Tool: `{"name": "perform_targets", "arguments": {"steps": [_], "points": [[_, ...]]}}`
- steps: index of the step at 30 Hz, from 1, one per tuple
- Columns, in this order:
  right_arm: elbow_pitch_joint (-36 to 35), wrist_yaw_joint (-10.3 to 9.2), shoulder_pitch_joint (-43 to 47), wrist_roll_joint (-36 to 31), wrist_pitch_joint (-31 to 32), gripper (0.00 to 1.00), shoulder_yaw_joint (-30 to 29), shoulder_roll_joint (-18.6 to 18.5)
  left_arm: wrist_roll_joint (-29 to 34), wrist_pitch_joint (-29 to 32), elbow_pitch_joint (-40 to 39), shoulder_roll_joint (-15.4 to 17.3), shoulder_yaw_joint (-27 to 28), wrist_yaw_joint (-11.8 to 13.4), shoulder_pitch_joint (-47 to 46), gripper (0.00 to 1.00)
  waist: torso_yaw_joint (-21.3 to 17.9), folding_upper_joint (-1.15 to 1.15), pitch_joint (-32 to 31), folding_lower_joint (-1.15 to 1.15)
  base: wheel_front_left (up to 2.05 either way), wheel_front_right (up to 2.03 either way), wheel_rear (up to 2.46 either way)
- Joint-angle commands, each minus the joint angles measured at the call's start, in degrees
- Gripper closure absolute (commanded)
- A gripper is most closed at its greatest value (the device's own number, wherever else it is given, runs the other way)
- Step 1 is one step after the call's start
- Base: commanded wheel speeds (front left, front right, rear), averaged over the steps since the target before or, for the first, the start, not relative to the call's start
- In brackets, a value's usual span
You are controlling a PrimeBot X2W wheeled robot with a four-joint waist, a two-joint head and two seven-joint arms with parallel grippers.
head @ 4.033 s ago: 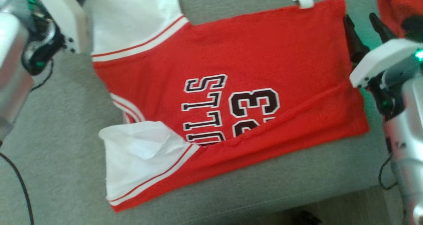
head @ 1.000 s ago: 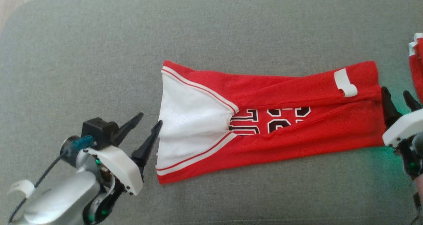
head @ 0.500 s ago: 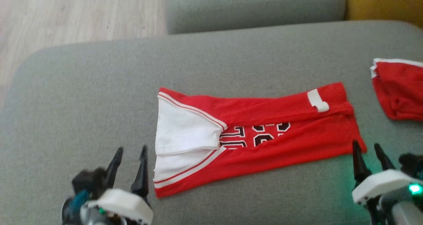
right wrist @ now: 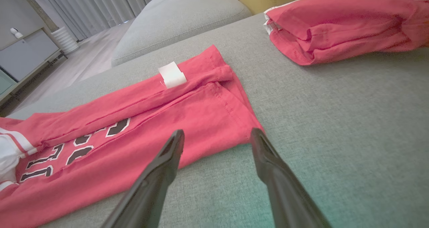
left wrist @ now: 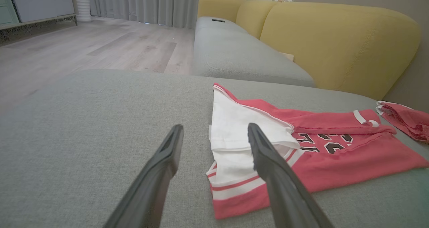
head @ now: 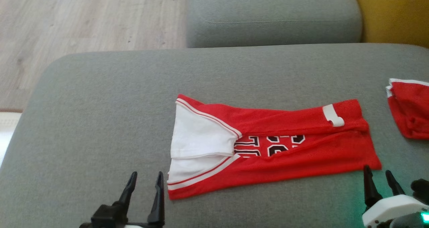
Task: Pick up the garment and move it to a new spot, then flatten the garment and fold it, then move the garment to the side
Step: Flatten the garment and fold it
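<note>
I saw the red-and-white fabric jersey (head: 268, 144) folded lengthwise; left gripper (head: 144, 184) and right gripper (head: 378, 179) stood spread, empty. Cross-fold and side move remained, I judged.

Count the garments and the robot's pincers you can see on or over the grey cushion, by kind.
Red garments: 2, the numbered jersey and the folded one.
Pincers: 2, left pincer and right pincer.
Total: 4.

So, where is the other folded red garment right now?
In the head view, the folded red garment with white trim lies at the right edge, on the grey sofa cushion, apart from the red-and-white jersey on its left, beyond the right gripper.
</note>
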Motion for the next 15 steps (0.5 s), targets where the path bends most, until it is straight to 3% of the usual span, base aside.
{"name": "perform_targets", "arguments": {"steps": [1, 15], "points": [[-1.6, 0.37, -2.0, 0.3, 0.2, 0.0, 0.6, -1.0, 1.0, -0.7, -2.0, -0.8, 2.1, -0.5, -1.9, 0.0, 1.0, 0.0, 0.3, 0.0, 0.0, 0.0, 0.0], [10.2, 0.37, -19.0, -3.6, 8.6, 0.0, -9.0, -5.1, 6.5, -0.7, -1.6, -4.7, 1.4, -5.3, -4.6, 0.0, 5.7, 0.0, 8.1, 0.0, 0.0, 0.0, 0.0]]}}
